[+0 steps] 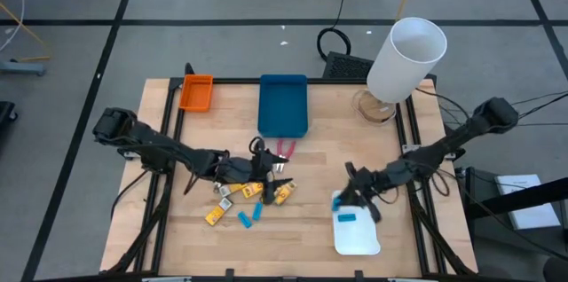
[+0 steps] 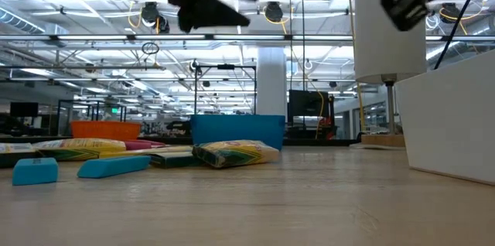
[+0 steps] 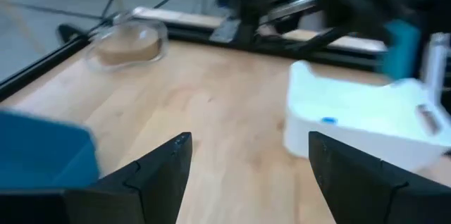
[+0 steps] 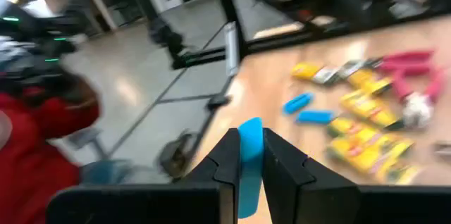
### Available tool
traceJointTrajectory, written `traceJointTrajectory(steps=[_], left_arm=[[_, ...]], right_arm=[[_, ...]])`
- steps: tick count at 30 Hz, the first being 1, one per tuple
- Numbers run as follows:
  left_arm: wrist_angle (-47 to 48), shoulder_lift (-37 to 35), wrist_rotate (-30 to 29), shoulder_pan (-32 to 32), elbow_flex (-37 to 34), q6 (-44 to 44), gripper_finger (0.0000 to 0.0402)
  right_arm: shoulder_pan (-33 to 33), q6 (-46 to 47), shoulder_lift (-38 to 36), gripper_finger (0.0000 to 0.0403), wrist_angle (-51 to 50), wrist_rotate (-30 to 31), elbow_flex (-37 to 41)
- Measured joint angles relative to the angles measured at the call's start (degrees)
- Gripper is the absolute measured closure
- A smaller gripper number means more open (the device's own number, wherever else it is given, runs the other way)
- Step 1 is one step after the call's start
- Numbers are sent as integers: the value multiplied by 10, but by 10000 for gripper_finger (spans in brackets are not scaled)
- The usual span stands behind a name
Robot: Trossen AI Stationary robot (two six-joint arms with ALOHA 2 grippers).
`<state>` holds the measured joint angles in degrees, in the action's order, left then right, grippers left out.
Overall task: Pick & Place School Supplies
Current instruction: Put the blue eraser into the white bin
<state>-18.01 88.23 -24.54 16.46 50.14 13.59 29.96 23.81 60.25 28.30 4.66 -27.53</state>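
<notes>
Left claw (image 3: pixel 243 175) spread; right claw (image 4: pixel 250 155) clamped.

Light-blue block (image 4: pixel 250 160), yellow pieces (image 4: pixel 366 129), pink-handled pliers (image 4: pixel 412 65), white tray (image 1: pixel 357 233).

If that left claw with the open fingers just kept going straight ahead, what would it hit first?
Probably the white plastic tray. The left gripper points across bare wooden table toward it, its fingers open and empty. Depth is hard to judge, so it might instead skim past the tray's near edge.

The right gripper (image 4: pixel 248 155) pinches a light-blue block (image 4: pixel 249 160) between its two dark fingers (image 4: pixel 224 160). Farther off on the tabletop (image 4: pixel 282 122) lie yellow pieces (image 4: pixel 366 129), two blue blocks (image 4: pixel 306 110) and pink-handled pliers (image 4: pixel 416 76).
</notes>
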Motion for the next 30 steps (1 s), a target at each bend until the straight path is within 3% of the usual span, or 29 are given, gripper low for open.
traceJointTrajectory(steps=[5, 11, 21, 30], left_arm=[[-35, 0, -52, 8, -47, 44, 112], [-77, 0, -56, 9, -88, 97, 112], [-76, 0, -56, 9, -92, 114, 112], [-75, 0, -56, 9, -92, 121, 112]], right_arm=[[85, 38, -8, 376, -88, 49, 0], [140, 96, 19, 376, -127, 75, 0], [151, 148, 94, 376, -140, 75, 13], [151, 189, 106, 355, -123, 73, 32]])
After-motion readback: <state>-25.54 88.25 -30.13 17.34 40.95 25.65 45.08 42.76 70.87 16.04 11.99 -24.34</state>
